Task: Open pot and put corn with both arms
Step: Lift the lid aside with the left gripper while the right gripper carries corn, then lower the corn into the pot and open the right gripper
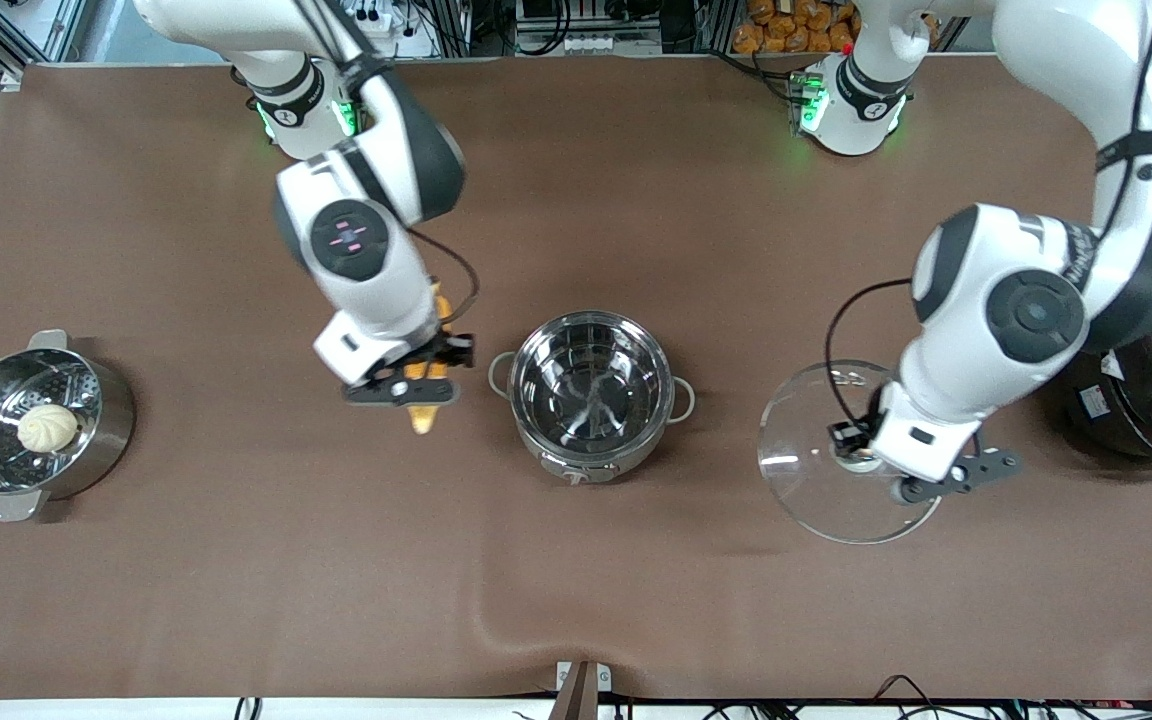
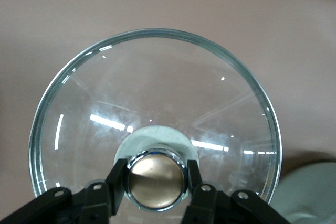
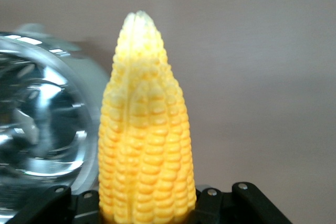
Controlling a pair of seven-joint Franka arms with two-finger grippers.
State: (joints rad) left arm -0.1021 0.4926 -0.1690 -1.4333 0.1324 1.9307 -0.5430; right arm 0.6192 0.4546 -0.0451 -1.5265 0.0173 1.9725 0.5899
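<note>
Clamped in the right gripper (image 1: 423,385) over bare table just beside the open pot (image 1: 591,395) toward the right arm's end: the corn (image 1: 423,412), long axis crosswise to the way there; clenched on the lid (image 1: 816,470) knob aside: the left gripper (image 1: 861,455).
</note>
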